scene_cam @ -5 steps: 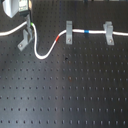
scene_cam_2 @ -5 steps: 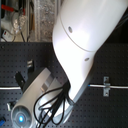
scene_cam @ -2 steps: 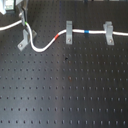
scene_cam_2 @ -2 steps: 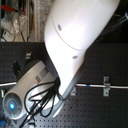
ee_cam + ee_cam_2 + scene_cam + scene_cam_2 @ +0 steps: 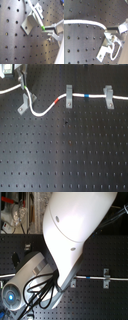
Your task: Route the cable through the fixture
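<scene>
Jaws [image 5: 47, 29] clamped on cable [image 5: 37, 17] at green band, just beside fixture [image 5: 30, 22].

a black perforated breadboard table [image 5: 70, 159] fills the scene; cluttered shelving [image 5: 17, 212] stands behind.

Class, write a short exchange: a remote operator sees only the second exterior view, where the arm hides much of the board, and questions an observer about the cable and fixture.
Operator: Is it routed yet?
Observer: In the first wrist view the cable runs across the top of the fixture, at its prongs.
Operator: Where's the grip?
Observer: The tool pinches the green band, just past the fixture.
Operator: Beyond that?
Observer: In the first exterior view it curves, then a red band meets another clip.
</scene>
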Tool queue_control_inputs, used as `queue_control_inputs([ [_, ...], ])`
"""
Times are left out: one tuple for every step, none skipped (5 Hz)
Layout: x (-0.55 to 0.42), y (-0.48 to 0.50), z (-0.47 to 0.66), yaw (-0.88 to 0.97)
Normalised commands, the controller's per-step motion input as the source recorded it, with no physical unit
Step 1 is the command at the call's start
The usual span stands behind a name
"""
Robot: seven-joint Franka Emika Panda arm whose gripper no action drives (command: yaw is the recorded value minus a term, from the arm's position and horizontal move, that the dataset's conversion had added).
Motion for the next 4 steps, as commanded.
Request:
queue_control_inputs([
  [-0.158, 0.147, 0.32, 0.01],
  [-0.177, 0.167, 0.29, 0.0],
  [-0.197, 0.221, 0.16, 0.0],
  [-0.136, 0.165, 0.13, 0.0],
])
